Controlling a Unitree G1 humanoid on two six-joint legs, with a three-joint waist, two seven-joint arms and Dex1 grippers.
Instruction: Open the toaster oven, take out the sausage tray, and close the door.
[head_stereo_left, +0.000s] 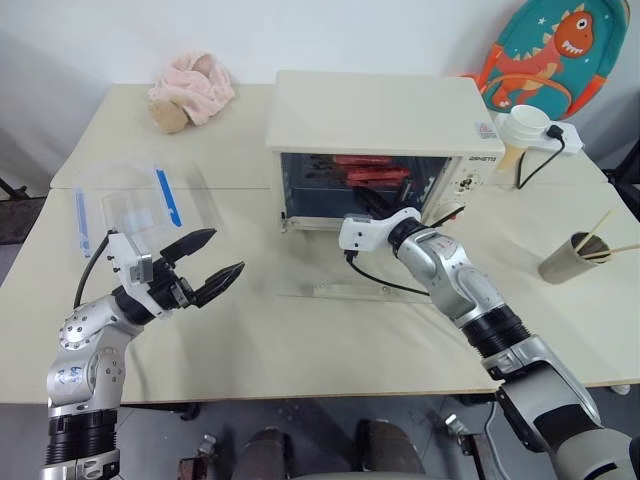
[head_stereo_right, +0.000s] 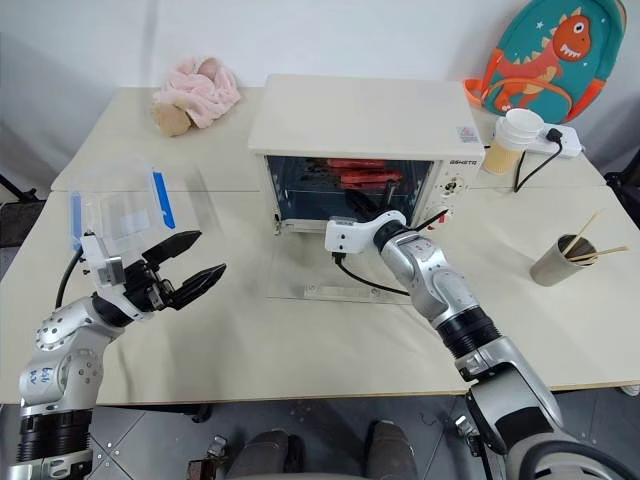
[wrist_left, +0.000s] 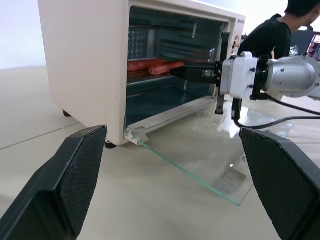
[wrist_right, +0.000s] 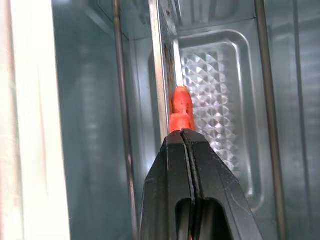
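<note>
Left eye view: toaster oven (head_stereo_left: 375, 115) stands at the table's far middle, door (wrist_left: 210, 165) dropped flat toward the robot. Sausage tray (head_stereo_left: 375, 172) sits on the rack inside, long axis across the opening. Right gripper (wrist_left: 192, 73) reaches into the cavity, fingers pressed together at the tray's front edge; whether they pinch it I cannot tell. Left gripper (head_stereo_left: 205, 266) hangs spread wide, well apart to the left.

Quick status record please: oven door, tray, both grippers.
toaster oven: on the table, cavity exposed
door: open, glass panel lying flat on the table
sausage tray: still on the rack inside, sausages on it
right gripper: inside the oven, shut at the tray's front edge
left gripper: open, hovering over the table, away from the oven
</note>
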